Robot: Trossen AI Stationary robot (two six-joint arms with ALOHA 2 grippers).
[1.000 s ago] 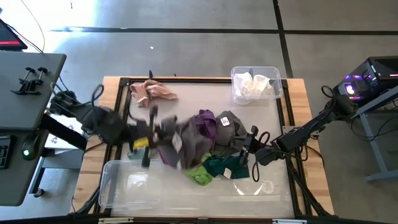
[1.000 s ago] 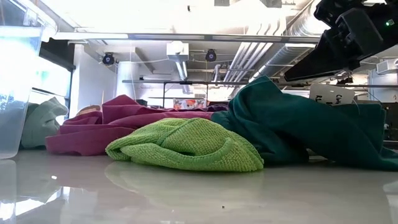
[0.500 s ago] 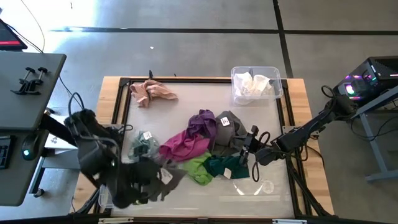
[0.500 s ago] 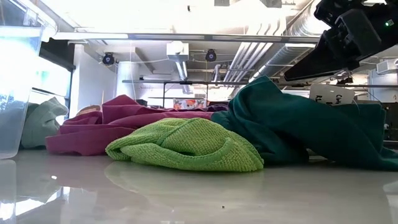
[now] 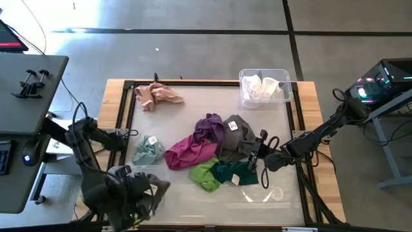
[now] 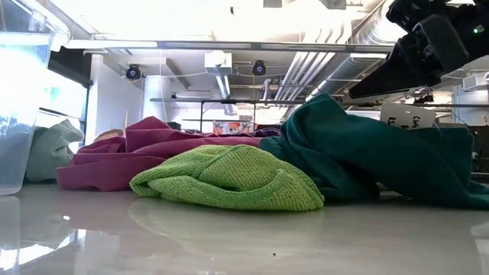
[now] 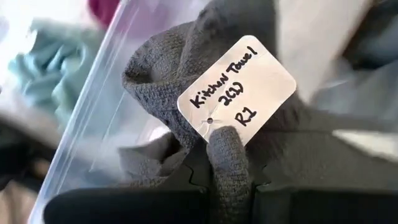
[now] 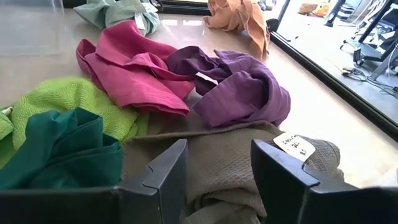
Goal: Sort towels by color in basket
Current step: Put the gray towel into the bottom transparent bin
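Left hand (image 5: 138, 193) pinched closed at the table's near-left corner; right hand (image 5: 259, 158) spread, low at right.

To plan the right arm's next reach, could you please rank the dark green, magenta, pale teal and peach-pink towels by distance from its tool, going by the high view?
1. Dark green towel, right beside the right tool.
2. Magenta towel, mid-table.
3. Pale teal towel, left side.
4. Peach-pink towel, far left corner.

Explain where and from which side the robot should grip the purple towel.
Grip the raised, bunched fold on top of the purple towel, coming straight down from above. It stands up as a rounded hump, while the magenta towel and grey towel crowd its sides, so a side approach might snag them.
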